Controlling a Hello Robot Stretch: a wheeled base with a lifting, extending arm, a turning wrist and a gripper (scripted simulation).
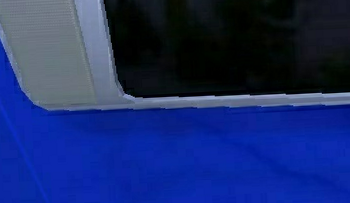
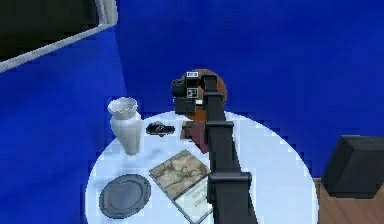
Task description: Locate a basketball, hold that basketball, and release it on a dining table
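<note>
A round white table [image 2: 270,165] stands in front of a blue wall in the arm side view. The dark arm [image 2: 222,150] reaches up across it, and the gripper [image 2: 184,94] sits at its far end over the table's far side. A brown-orange rounded thing [image 2: 223,98], possibly the basketball, shows right behind the gripper and the arm, which hide part of it. I cannot tell whether it rests on the table or whether the gripper holds anything.
On the table stand a white vase [image 2: 125,125], a grey plate [image 2: 125,195], an open book [image 2: 185,178] and a small dark object [image 2: 158,128]. A dark box [image 2: 355,165] sits on the floor at the right. The forward view faces a blue wall [image 1: 186,159] with a dark window [image 1: 240,36].
</note>
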